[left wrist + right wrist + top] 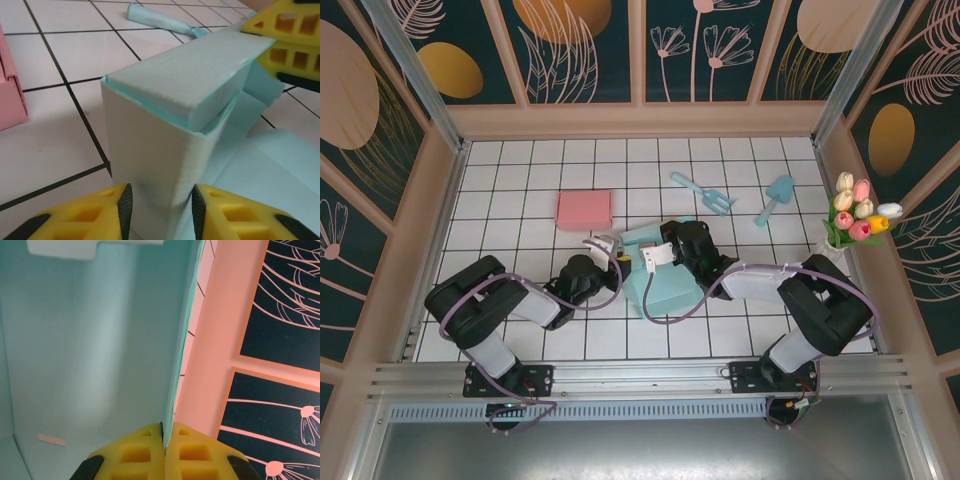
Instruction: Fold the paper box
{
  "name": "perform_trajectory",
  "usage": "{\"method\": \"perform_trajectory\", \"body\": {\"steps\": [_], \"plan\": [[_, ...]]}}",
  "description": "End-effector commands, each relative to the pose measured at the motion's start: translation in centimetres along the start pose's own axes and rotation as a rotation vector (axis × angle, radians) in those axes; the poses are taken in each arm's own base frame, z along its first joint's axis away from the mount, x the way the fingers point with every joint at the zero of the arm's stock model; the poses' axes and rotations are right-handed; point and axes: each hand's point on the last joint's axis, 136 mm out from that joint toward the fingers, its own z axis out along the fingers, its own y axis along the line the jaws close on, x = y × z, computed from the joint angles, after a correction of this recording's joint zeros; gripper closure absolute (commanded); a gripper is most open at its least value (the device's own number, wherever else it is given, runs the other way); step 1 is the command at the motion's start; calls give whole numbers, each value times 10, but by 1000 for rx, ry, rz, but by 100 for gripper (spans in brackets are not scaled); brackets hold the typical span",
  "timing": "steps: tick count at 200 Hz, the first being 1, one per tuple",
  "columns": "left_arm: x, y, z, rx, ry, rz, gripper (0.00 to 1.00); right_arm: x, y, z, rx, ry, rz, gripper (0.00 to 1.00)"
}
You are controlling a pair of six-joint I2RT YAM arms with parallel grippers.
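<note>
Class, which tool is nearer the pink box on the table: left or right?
Left. The left tool is part open at the teal paper box's left side, close in front of the pink box. The right tool pinches a wall of the teal box farther to the right.

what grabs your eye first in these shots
The teal box at centre: the right end effector pinches one thin wall and the left end effector is part open near a folded corner. A pink box lies behind it to the left, and tulips stand at the right edge.
</note>
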Motion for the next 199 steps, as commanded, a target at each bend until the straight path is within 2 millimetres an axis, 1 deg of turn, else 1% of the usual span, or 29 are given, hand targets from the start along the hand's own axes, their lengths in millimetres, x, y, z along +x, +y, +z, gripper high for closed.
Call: {"method": "perform_trajectory", "body": {"steps": [1, 47, 82, 115, 128, 151, 172, 199], "plan": [[-4, 9, 10, -56, -23, -36, 60, -2, 55, 1, -185, -6, -51, 100], [-12, 16, 21, -133, -54, -54, 59, -3, 58, 2, -192, -3, -55, 100], [-19, 35, 25, -259, -82, -83, 59, -3, 58, 2, -192, -3, -54, 100], [-21, 38, 32, -339, -84, -72, 59, -3, 59, 2, -198, 1, -52, 100], [-21, 44, 32, -412, -83, -58, 61, -2, 59, 2, -203, 9, -49, 100], [-20, 62, 23, -558, -87, -61, 70, 0, 59, 2, -209, 18, -44, 100], [-18, 81, 9, -691, -87, -46, 82, 3, 59, 2, -211, 30, -37, 100], [-17, 107, -18, -895, -90, 11, 87, 7, 55, 3, -206, 44, -13, 100]]}}
